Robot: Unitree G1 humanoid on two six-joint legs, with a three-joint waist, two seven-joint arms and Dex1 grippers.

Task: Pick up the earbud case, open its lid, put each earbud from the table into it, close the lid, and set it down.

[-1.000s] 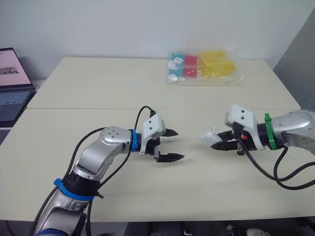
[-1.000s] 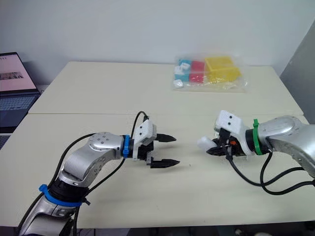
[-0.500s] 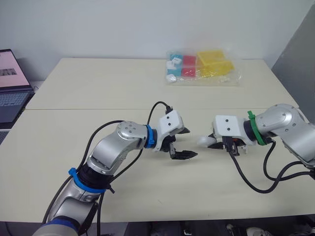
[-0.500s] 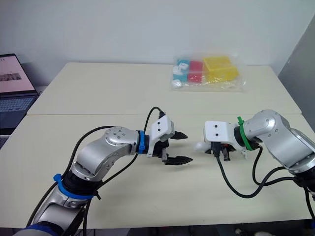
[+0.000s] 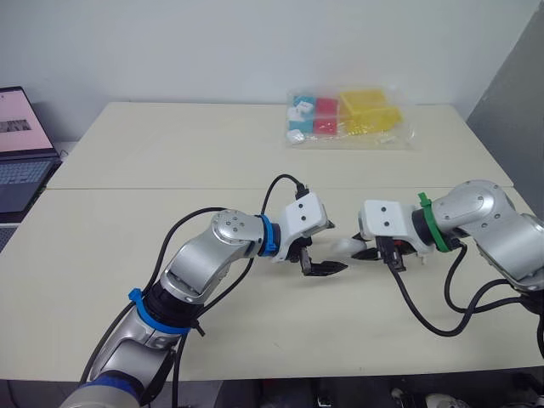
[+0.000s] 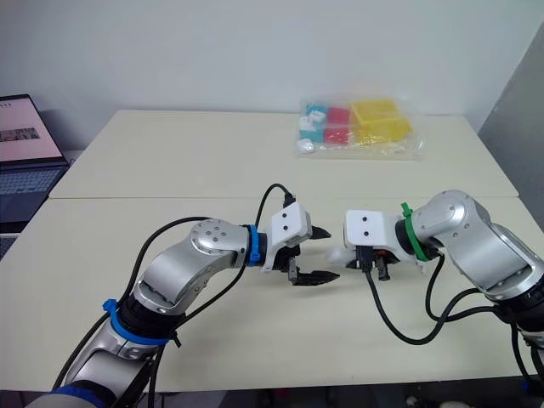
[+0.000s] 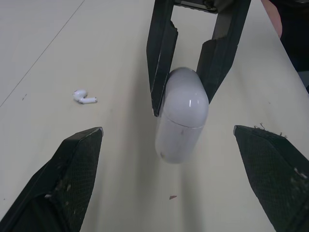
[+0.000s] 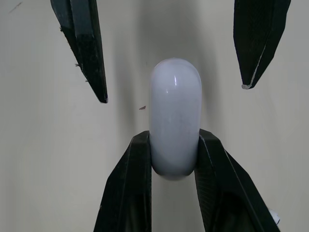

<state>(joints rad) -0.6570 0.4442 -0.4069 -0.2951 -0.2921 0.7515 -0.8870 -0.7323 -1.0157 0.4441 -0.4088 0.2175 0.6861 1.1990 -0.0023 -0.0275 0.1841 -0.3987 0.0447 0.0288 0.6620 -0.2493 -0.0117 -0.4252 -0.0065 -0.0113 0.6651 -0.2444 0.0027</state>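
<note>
The earbud case (image 5: pixel 344 247) is seen just right of the centre of the left eye frame, over the near half of the pale worktop (image 5: pixel 153 161). It is pinched at one end between the two black fingers of the right gripper (image 5: pixel 365 252), one finger pressed against each of its sides, as is shown plainly in the right wrist view (image 8: pixel 175 116). A fine seam is seen around the case with no gap, so the lid is taken as closed. The case is lifted off the worktop.

The left gripper (image 5: pixel 333 247) is placed facing it from the left of the frame. Its fingers are spread wide, one to each side of the free end of the case, without touching it.

In the left wrist view a single white earbud (image 7: pixel 84 96) is seen lying on the worktop, apart from the case.

At the upper right of the frame a clear bag of coloured blocks (image 5: pixel 348 119) is laid on the far half. A laptop (image 5: pixel 17 144) is seen at the left edge.
</note>
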